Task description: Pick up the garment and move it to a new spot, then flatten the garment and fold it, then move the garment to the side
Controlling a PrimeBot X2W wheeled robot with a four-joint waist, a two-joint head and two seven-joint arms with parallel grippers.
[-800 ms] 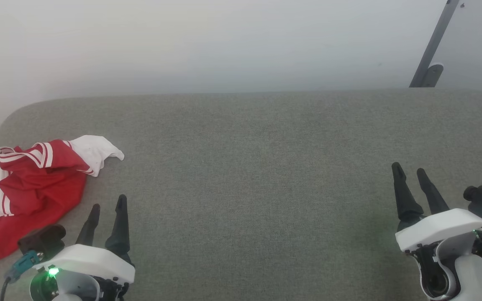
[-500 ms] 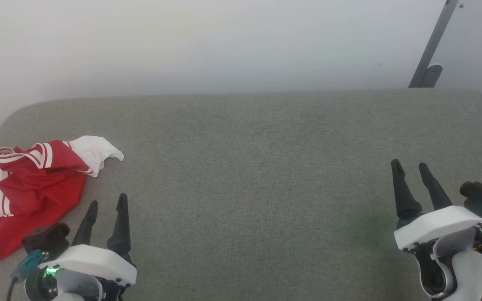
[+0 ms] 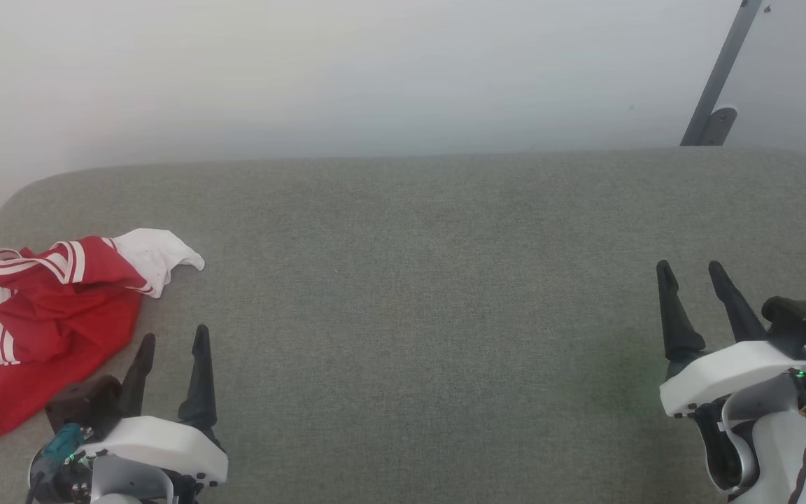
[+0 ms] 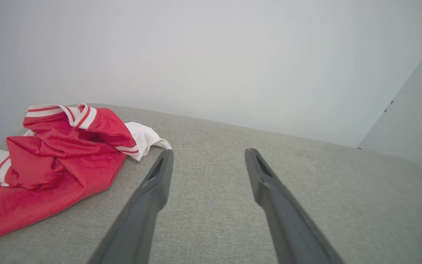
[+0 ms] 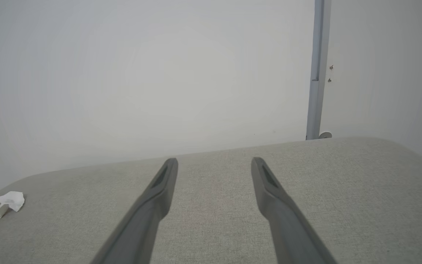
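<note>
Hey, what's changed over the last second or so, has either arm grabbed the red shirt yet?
The right gripper has crept a little forward over the grey padded surface, and the left gripper has turned slightly. Both have their fingers open. Nothing was gripped or released. The garment stays crumpled at the left, untouched; its tiny shift is the camera's.

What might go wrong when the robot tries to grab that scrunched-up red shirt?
1. The garment lies bunched in folds, so the open left gripper may pinch just one layer and lift it tangled.
2. It sits close to the left edge of the grey surface; a nudge might push it off.
3. The open right gripper is far across the surface, so helping would need a long reach.
</note>
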